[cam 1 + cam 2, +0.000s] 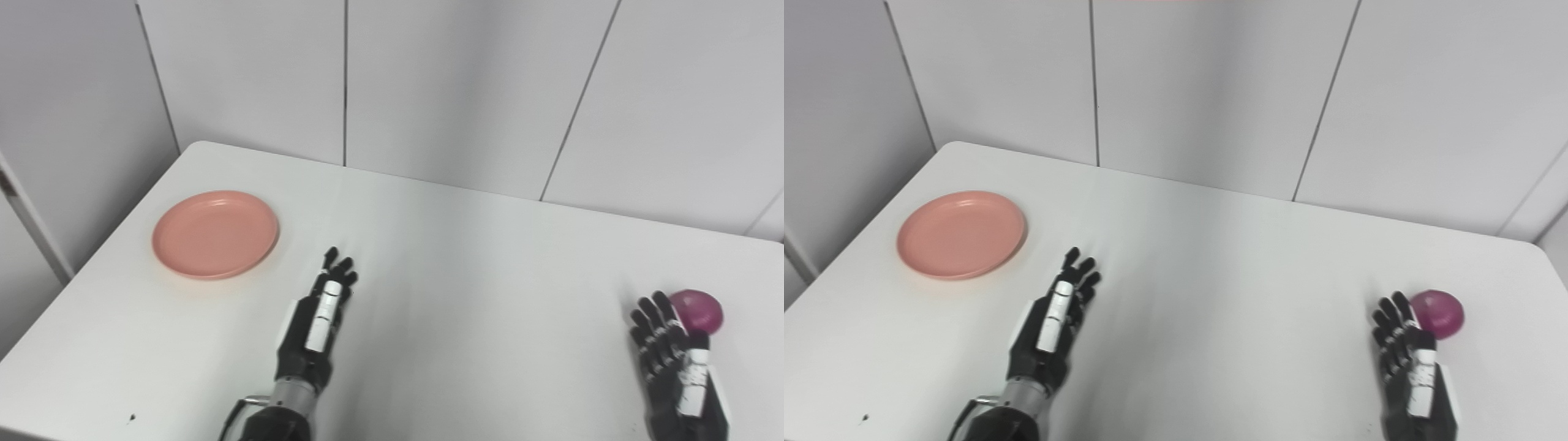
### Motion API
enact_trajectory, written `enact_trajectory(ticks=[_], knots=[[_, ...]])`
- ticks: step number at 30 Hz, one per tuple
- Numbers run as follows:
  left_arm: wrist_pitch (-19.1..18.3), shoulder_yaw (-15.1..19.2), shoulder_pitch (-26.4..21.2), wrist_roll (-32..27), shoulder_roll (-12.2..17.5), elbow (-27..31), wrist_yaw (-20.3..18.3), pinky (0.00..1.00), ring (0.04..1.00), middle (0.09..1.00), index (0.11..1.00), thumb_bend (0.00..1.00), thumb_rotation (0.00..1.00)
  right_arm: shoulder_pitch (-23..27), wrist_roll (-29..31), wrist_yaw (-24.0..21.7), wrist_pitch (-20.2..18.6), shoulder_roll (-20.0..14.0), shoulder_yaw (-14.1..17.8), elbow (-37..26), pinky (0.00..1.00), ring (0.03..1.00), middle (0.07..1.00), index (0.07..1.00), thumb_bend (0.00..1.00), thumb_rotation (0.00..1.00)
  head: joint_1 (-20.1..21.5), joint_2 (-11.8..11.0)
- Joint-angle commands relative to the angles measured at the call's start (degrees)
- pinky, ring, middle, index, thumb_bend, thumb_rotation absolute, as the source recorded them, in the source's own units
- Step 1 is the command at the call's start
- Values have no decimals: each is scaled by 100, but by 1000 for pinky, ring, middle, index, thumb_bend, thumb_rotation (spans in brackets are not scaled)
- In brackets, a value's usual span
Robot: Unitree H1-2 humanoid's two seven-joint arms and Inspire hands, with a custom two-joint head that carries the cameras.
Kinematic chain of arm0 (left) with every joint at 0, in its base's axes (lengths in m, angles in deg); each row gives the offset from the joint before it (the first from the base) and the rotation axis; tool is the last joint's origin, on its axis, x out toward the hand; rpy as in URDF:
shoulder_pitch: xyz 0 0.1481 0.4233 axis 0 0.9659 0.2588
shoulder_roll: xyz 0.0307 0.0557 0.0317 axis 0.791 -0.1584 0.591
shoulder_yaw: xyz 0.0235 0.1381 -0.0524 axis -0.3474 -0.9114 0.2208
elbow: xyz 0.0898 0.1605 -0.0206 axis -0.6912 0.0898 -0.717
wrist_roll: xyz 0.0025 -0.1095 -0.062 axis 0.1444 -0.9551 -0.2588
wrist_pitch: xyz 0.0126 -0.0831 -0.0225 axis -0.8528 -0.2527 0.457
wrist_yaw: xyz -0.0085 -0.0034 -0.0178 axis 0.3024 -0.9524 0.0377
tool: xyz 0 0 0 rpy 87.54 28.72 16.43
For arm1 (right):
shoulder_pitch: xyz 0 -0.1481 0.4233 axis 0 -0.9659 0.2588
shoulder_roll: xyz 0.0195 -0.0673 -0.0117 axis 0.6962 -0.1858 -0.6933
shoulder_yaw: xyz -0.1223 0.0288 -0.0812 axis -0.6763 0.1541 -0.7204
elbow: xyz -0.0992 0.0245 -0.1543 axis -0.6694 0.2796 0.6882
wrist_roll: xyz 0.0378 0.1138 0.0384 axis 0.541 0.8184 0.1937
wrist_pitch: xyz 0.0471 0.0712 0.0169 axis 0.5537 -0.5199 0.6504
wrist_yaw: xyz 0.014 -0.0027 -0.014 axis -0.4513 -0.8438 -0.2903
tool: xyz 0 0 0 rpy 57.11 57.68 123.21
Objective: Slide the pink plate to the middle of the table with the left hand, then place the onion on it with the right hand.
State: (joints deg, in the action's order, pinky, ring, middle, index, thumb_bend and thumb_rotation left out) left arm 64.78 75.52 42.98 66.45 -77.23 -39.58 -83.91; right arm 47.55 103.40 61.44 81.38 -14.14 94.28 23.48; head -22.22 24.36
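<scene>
A round pink plate (215, 233) lies flat near the table's left edge, with nothing on it. My left hand (323, 309) rests low over the table to the right of the plate and a little nearer, apart from it, fingers stretched out and holding nothing. A purple onion (698, 310) sits near the right edge of the table. Just left of the onion and slightly nearer is my right hand (667, 349), open with fingers spread; its thumb side is close to the onion, and I cannot tell if they touch.
The white table (465, 294) has rounded far corners and ends against grey wall panels (465, 92). A small dark speck (131, 418) lies near the front left edge. The table's left edge drops off just beyond the plate.
</scene>
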Motion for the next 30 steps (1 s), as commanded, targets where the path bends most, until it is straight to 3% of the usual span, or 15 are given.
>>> enact_trajectory(ticks=[1,6,15,30], knots=[[59,-2,176,84,-126,-143,29,1000,959,968,998,645,838,-227,65,-86,143,-16,56,450,1000,994,970,986,711,983,-6,2],[251,-17,125,333,-233,-385,45,1000,947,954,984,665,824,-183,79,-160,243,-63,88,631,1000,1000,998,1000,788,971,-226,-185],[465,-16,90,399,-287,-659,-26,1000,943,955,990,691,805,-136,-67,-114,487,-43,165,950,1000,1000,978,1000,762,976,-321,-451],[353,40,56,354,-198,-565,-110,1000,945,964,997,658,808,-157,-111,-101,562,12,121,950,1000,1000,988,1000,716,1000,-263,-495]])
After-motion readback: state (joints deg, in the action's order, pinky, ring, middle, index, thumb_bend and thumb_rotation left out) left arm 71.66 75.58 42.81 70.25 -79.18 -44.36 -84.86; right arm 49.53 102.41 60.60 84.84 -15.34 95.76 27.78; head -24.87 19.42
